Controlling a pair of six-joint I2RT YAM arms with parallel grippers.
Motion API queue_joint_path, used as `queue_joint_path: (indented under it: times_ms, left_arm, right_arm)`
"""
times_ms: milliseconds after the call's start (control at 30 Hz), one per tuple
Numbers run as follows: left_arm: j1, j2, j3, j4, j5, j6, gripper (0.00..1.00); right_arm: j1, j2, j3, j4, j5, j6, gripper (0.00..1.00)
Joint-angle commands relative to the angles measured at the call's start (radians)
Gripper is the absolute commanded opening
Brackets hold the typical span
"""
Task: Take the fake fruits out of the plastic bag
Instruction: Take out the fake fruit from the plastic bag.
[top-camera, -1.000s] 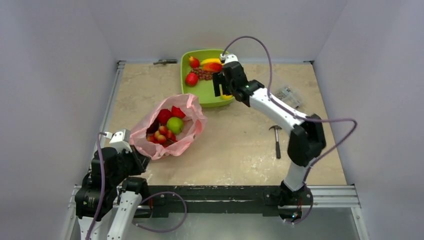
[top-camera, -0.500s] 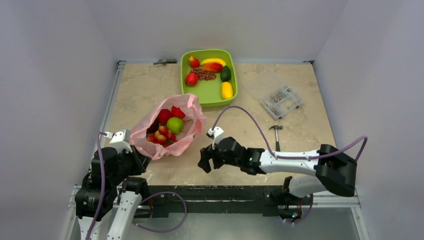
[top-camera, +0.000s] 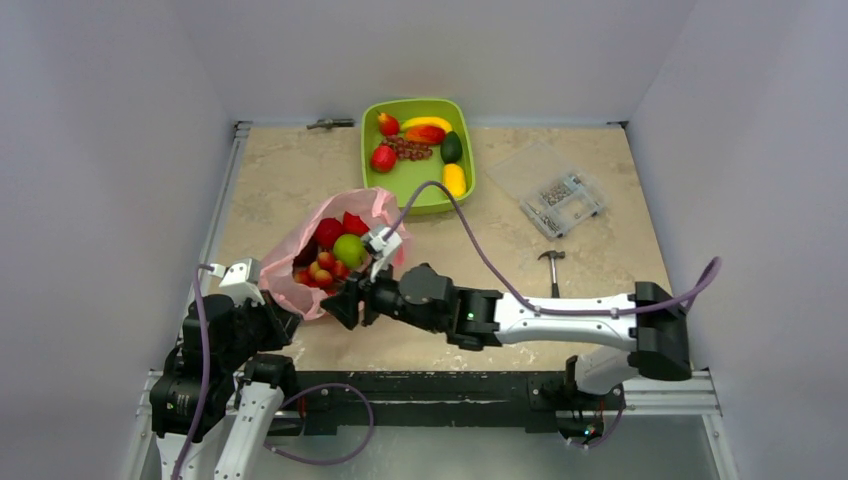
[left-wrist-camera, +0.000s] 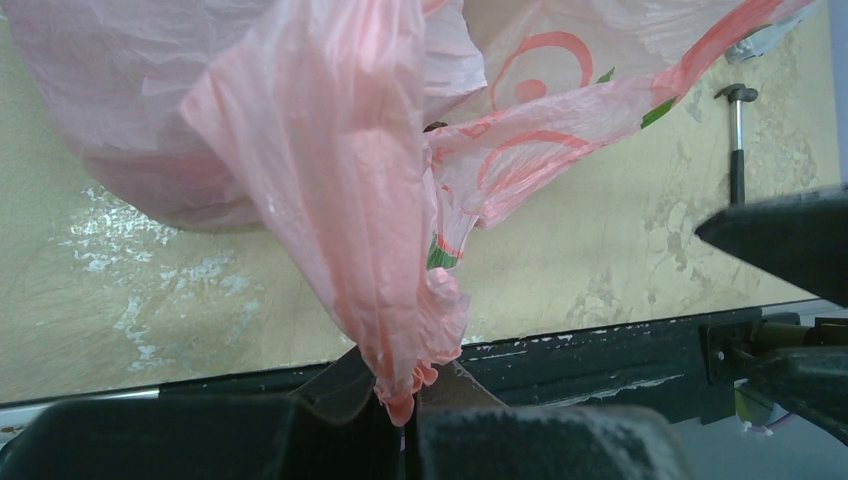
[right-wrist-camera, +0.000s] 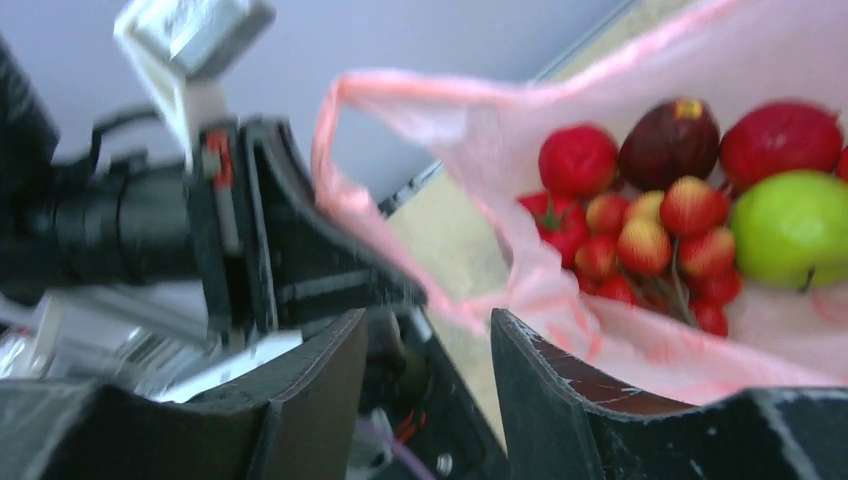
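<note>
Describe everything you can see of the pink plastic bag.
The plastic bag is thin, crinkly, translucent pink film printed with red rings and small green marks. It lies on the table, mouth open upward, holding red fruits and a green apple. The left gripper is shut on a bunched corner. The right gripper, jaws apart, sits at its near rim; contact is unclear.

The left gripper (left-wrist-camera: 400, 402) was clamped on a bunched fold of the pink plastic bag (left-wrist-camera: 330, 150), whose crinkled film rose from the jaws and spread across the upper view, printed with red rings. Behind it lay the marbled table (left-wrist-camera: 150, 290), its black edge rail (left-wrist-camera: 600, 360), and a small hammer (left-wrist-camera: 737, 150) at upper right.
</note>
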Motion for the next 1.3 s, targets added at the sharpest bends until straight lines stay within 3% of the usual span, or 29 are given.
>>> queue_joint_path:
  times_ms: [0,167,367,567,933,1133,1267]
  left_arm:
    - [0.005,0.006,-0.002,0.032,0.008,0.020,0.00]
    - [0.005,0.008,-0.002,0.031,0.007,0.021,0.00]
    - [0.005,0.008,-0.002,0.031,0.007,0.020,0.00]
    - [0.005,0.011,-0.002,0.033,0.006,0.019,0.00]
    - [0.005,0.014,-0.002,0.032,0.008,0.022,0.00]
    - [0.005,0.015,-0.002,0.032,0.008,0.024,0.00]
    - [0.005,0.014,-0.002,0.031,0.008,0.024,0.00]
  right_arm:
    - [-0.004,0.177,0.262,-0.157,0.196,-0.094,0.48]
    - [-0.027,0.368,0.448,-0.298,0.387,-0.192,0.46]
    - [-0.120,0.454,0.471,-0.329,0.362,-0.187,0.47]
    - [-0.202,0.558,0.513,-0.339,0.255,-0.199,0.62]
    - [-0.226,0.702,0.617,-0.328,0.301,-0.219,0.80]
    - [-0.231,0.799,0.674,-0.343,0.312,-0.239,0.78]
    - [-0.231,0.827,0.704,-0.347,0.305,-0.252,0.62]
